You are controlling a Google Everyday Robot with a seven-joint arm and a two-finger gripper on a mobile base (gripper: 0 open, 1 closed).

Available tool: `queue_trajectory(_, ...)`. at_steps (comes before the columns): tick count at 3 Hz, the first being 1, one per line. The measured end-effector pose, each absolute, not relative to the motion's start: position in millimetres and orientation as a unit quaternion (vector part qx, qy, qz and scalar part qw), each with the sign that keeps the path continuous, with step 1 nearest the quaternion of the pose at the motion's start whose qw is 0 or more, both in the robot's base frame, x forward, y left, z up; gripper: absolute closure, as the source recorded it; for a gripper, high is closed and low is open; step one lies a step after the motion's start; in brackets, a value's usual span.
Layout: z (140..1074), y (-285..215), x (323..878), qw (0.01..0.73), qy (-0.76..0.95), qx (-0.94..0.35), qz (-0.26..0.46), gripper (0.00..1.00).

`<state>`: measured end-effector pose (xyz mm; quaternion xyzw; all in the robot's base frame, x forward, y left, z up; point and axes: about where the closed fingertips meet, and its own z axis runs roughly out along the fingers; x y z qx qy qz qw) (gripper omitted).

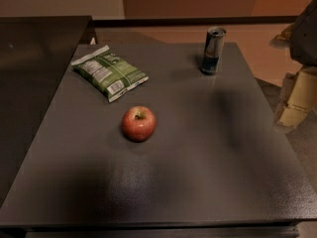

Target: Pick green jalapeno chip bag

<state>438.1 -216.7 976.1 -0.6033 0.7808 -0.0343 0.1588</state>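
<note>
A flat, crinkly green jalapeno chip bag (109, 72) with a white label panel lies at the far left of a dark grey table (208, 172). A round red apple (139, 124) sits near it, and a slim dark metal can (213, 50) stands upright at the far right. The pale gripper (296, 100) hangs beyond the table's right edge; it is wide open.

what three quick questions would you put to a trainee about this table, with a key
1. True or false: the green jalapeno chip bag lies flat at the far left of the table.
2. Which stands upright? A apple, B can, C bag.
3. Fill in: the tool is at the ___ edge of the view, off the table.
Key: 1 true; 2 B; 3 right.
</note>
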Motion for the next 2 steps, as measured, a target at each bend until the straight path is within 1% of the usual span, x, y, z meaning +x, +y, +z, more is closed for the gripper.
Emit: queue_trajectory(2, 977.9, -215.8, 439.6, 0.153, 0.783, -0.602, -0.039, 0.00)
